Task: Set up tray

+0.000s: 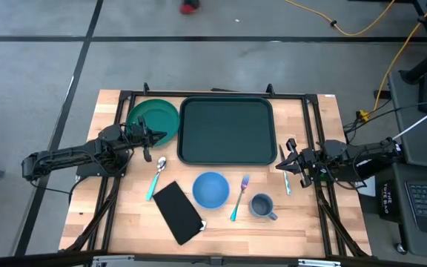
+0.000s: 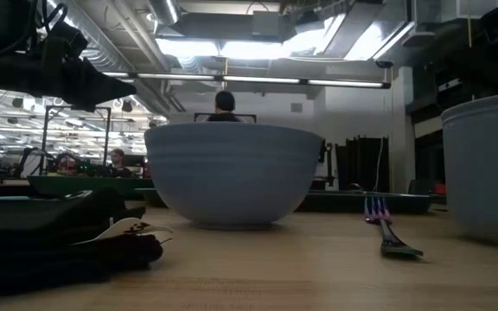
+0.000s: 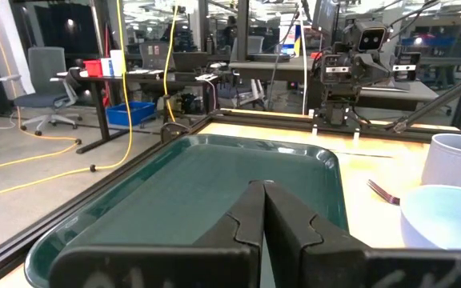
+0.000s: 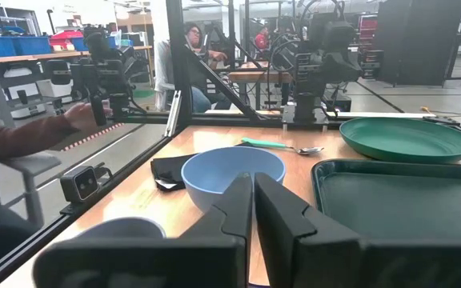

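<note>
The dark green tray [image 1: 227, 130] lies flat at the table's far middle, with nothing on it; it also shows in the left wrist view [image 3: 214, 176] and the right wrist view [image 4: 406, 200]. My left gripper [image 1: 156, 137] is shut and holds nothing. It stands at the tray's left side, by the near rim of the round green plate [image 1: 153, 119]. My right gripper [image 1: 290, 157] is shut and holds nothing. It stands just right of the tray, over a knife [image 1: 283, 175] that lies on the table.
On the near half of the table lie a teal-handled spoon [image 1: 156, 178], a black napkin [image 1: 177, 211], a blue bowl [image 1: 210, 189], a fork [image 1: 239, 196] and a grey mug [image 1: 262, 205]. A black frame runs along the table's edges. A person's hand [image 4: 78, 116] shows beyond the table.
</note>
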`<state>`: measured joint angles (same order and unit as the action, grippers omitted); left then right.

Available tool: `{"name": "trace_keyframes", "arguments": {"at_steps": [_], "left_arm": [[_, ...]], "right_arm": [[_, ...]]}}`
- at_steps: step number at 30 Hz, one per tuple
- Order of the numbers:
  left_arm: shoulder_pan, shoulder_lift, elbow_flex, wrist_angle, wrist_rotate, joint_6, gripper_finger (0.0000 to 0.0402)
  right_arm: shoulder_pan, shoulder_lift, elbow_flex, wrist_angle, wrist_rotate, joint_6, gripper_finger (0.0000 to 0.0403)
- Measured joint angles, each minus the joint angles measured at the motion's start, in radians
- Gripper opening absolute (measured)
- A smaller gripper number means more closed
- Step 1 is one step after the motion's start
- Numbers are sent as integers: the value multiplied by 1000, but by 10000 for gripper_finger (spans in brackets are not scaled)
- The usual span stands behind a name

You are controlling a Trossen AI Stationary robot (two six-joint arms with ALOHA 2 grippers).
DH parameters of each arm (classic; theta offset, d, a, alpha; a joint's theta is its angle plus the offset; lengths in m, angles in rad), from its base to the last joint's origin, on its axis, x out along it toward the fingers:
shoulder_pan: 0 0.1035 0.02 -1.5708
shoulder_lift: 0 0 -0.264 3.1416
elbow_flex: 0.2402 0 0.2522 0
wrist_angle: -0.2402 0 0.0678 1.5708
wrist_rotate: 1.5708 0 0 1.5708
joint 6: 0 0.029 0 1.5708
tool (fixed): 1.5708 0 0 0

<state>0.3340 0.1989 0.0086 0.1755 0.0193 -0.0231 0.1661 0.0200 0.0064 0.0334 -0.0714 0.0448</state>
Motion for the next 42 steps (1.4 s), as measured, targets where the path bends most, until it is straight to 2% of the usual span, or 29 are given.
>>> {"name": "trace_keyframes", "arguments": {"at_steps": [9,15,22,32,38,42], "left_arm": [[0,0,0,0,0,0,4],[0,0,0,0,0,0,4],[0,0,0,0,0,0,4],[0,0,0,10,3,-57,4],[0,0,0,10,20,-52,1],[0,4,33,-1,78,-43,1]], "right_arm": [[0,0,0,1,5,0,23],[0,0,0,-2,81,0,22],[0,0,0,-3,80,-1,6],[0,5,0,-3,83,12,5],[0,45,11,1,196,50,4],[0,117,103,4,203,41,4]]}}
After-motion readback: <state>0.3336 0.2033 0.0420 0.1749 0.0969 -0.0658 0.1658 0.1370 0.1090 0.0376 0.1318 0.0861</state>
